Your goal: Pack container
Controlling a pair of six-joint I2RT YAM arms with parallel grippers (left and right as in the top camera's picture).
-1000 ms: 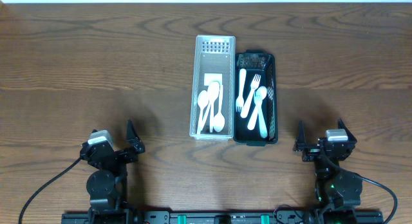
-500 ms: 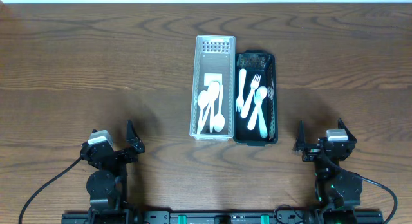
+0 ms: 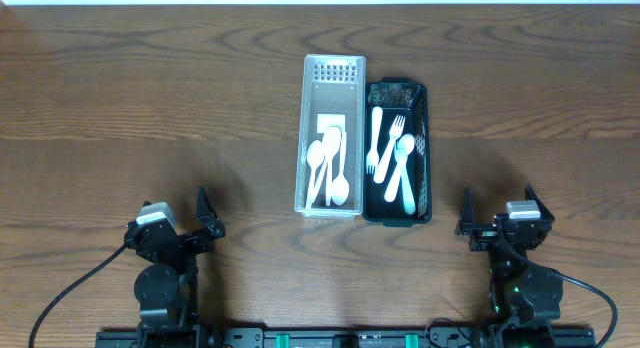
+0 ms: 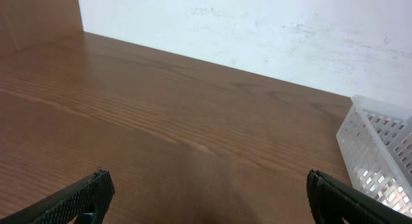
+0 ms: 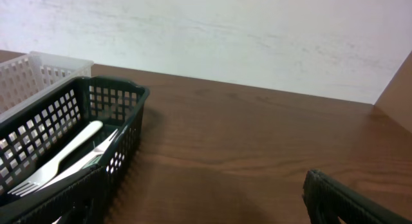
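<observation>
A white slotted basket stands at the table's middle and holds three white spoons. Touching its right side, a black slotted basket holds several white forks. My left gripper is open and empty at the front left, far from both baskets; its fingertips frame bare wood in the left wrist view, where the white basket's corner shows at right. My right gripper is open and empty at the front right. The right wrist view shows the black basket with a fork at left.
The brown wood table runs to a white wall at the back. A wooden side panel rises at the far right of the right wrist view, another at the far left of the left wrist view.
</observation>
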